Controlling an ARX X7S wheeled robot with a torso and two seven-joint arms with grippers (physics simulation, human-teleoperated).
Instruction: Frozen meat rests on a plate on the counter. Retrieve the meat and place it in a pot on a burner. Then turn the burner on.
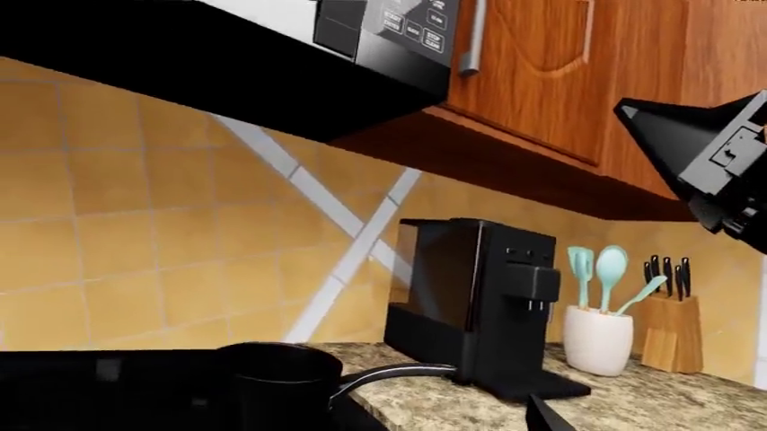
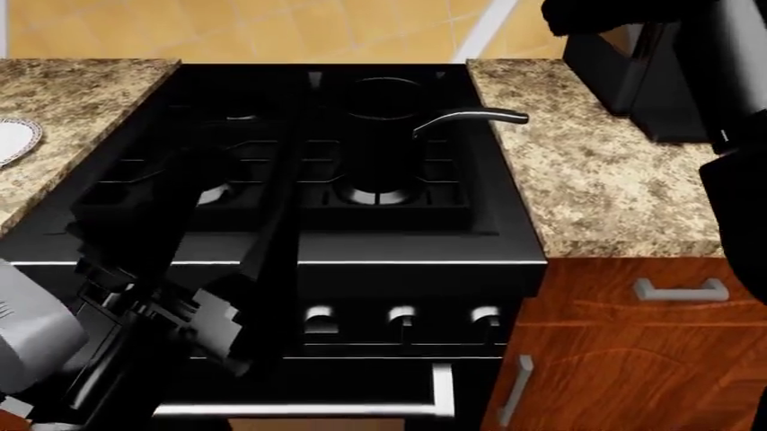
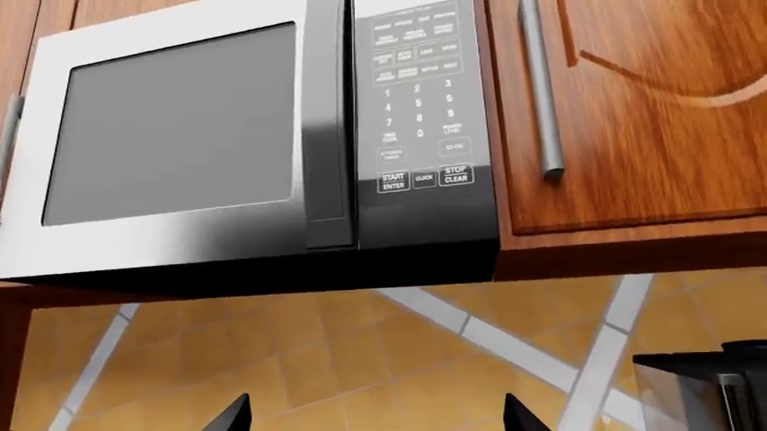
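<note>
We see the pot (image 2: 381, 135) standing on a front burner of the black stove (image 2: 504, 235), its long handle (image 2: 470, 118) reaching out towards the granite worktop (image 2: 587, 171) on the right. Only the rim of the plate (image 2: 13, 139) peeks in at the head view's left edge, and the meat itself is out of view, so we cannot confirm it lies there.

The left claw (image 2: 215, 337) hangs low in front of the stove, by the knobs (image 2: 401, 316); it is dark against dark and we cannot tell whether it is spread or pressed together. The right claw (image 3: 377, 415) is spread and empty, aimed up at the microwave (image 3: 240, 135).

Risks, as we judge them: the left arm swinging towards the plate could brush a knob, and a reach across the stove could catch the handle and tip the narrow pot.
</note>
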